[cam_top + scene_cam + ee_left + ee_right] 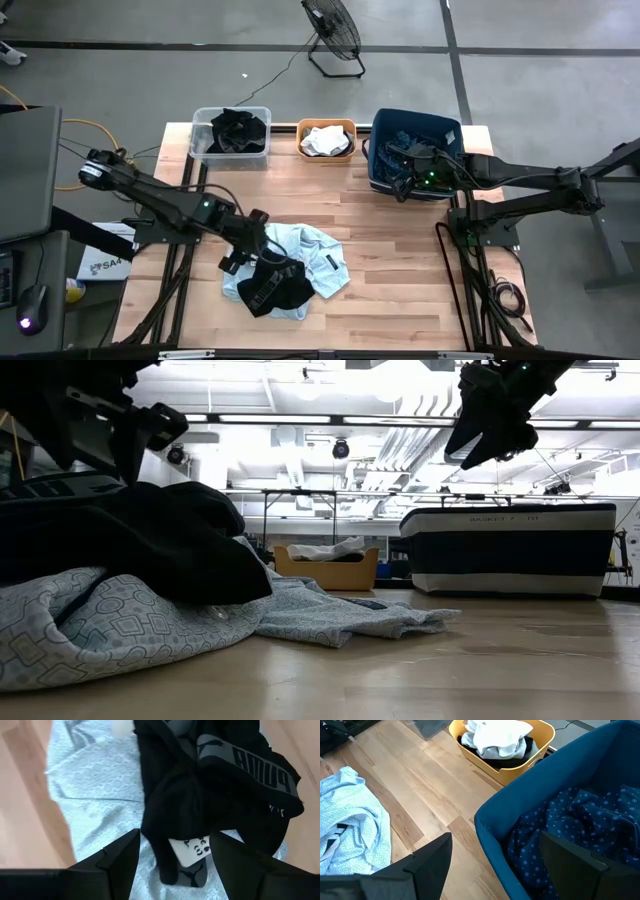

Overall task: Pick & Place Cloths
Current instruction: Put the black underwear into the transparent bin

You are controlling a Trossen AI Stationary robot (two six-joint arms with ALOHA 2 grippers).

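A black cloth with a white label [275, 287] [200, 795] [150, 540] lies bunched on a spread light blue patterned cloth [315, 255] [95, 785] near the table's near edge. My left gripper [258, 262] [175, 855] hovers over them, open, with a fold of the black cloth showing between its fingers. I cannot tell whether they touch it. My right gripper [400, 188] [495, 855] [485, 435] is open and raised over the near left corner of the dark blue bin [375, 160] [495, 820]. A navy dotted cloth [580, 825] lies inside that bin.
Along the far edge stand a clear bin [200, 135] holding a black cloth, an orange bin [352, 135] [547, 735] holding white and grey cloths, and the dark blue bin. Bare wood lies between the cloth pile and the bins. A fan [335, 30] stands on the floor beyond.
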